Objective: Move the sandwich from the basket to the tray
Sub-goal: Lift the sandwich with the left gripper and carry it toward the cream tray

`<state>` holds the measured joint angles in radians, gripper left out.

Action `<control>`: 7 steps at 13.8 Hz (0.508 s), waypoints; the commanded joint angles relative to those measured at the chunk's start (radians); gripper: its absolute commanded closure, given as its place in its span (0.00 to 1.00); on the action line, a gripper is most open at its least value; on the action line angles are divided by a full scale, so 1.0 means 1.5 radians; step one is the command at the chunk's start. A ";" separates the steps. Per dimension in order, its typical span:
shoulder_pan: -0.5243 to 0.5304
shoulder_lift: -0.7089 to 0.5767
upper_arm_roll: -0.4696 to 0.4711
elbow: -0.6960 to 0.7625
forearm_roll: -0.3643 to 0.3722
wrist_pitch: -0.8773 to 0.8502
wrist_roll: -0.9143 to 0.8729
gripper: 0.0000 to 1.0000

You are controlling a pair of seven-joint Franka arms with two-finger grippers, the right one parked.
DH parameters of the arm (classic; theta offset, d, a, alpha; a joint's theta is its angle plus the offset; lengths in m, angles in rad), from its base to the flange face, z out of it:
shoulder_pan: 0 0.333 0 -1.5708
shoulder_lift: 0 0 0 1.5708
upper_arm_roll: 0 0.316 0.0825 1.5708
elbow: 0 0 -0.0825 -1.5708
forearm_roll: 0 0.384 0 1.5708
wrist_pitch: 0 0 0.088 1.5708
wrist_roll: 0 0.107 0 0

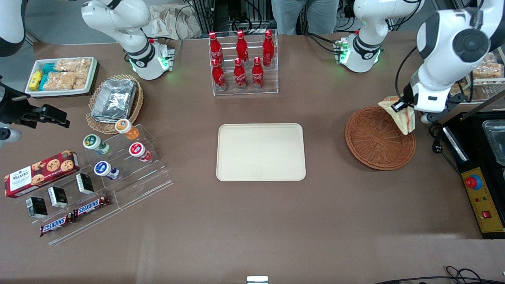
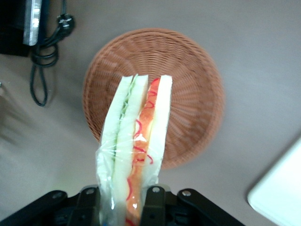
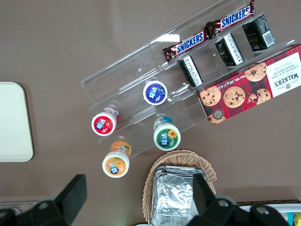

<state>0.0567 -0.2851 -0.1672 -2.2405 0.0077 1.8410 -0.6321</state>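
Sandwich (image 1: 402, 116) is seen from the front held clear above the basket's (image 1: 375, 142) rim, at the working arm's end of the table, clamped in the gripper (image 1: 406, 108). The tray (image 1: 260, 152) lies bare at the table's middle, well apart from the basket. From the left wrist, the gripper (image 2: 123, 200) fingers (image 2: 153, 202) are shown closed on the wrapped sandwich (image 2: 136, 141) above the empty basket (image 2: 188, 94), with a tray (image 2: 280, 188) corner nearby.

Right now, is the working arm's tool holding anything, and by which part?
Yes. The tool, above the basket, grips the sandwich at one end of its clear wrapping; the rest sticks out free.
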 commanded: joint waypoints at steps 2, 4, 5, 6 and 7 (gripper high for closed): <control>-0.109 0.015 0.001 0.073 -0.040 -0.038 0.028 1.00; -0.188 0.029 0.001 0.075 -0.058 0.006 0.028 1.00; -0.220 0.037 0.002 0.073 -0.078 0.033 0.028 1.00; -0.255 0.047 0.001 0.071 -0.087 0.063 0.028 1.00; -0.291 0.065 0.001 0.070 -0.087 0.093 0.027 1.00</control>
<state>-0.2922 -0.2410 -0.1820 -2.1511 -0.1042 1.9204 -0.6027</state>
